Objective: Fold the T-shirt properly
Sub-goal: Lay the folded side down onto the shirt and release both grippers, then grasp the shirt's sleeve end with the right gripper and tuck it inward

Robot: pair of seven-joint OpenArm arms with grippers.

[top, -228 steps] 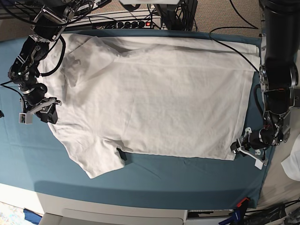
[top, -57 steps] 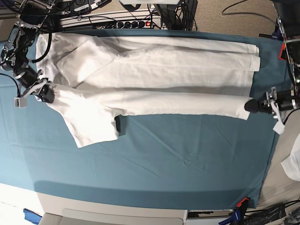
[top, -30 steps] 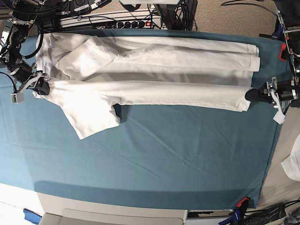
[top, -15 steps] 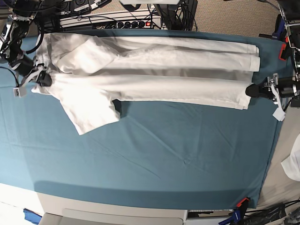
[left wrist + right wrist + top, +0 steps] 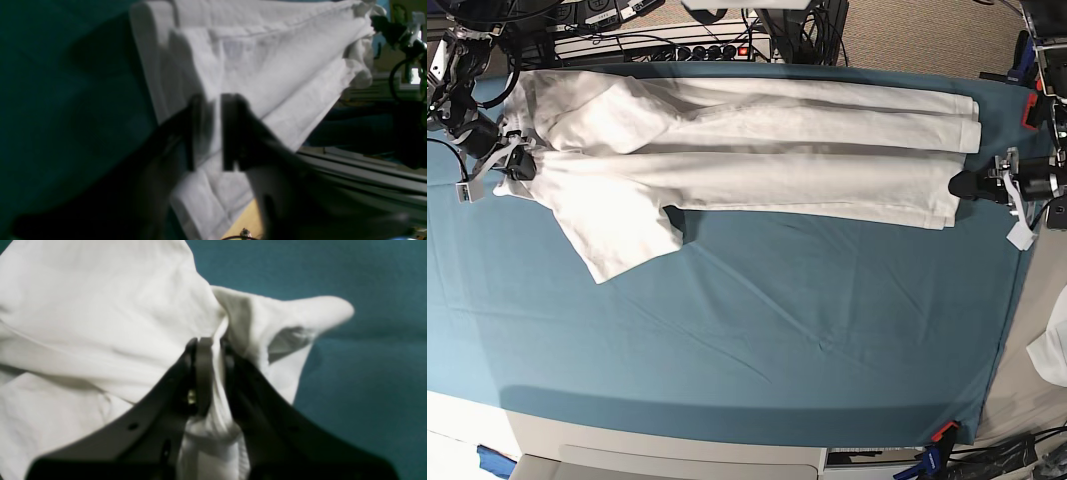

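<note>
Base view: one T-shirt (image 5: pixel 747 150) lies folded lengthwise into a long band across the far half of the teal cloth (image 5: pixel 807 340), one sleeve (image 5: pixel 622 235) splaying toward the near side. No container is in sight. The right gripper (image 5: pixel 515 165) sits at the band's collar-side end, touching the fabric; the left gripper (image 5: pixel 962 185) sits at the hem end, against the cloth edge. A small white cloth scrap (image 5: pixel 1052 350) lies off the teal cloth at the right edge.

Left wrist view: the left gripper (image 5: pixel 211 131) shows two dark fingers (image 5: pixel 233 130) set slightly apart, with a layer of the white T-shirt (image 5: pixel 267 63) between them; whether they press it cannot be told.

Right wrist view: the right gripper (image 5: pixel 210 373) has its two fingers (image 5: pixel 201 373) close together with a bunched fold of the T-shirt (image 5: pixel 100 306) running between them, gripped.
</note>
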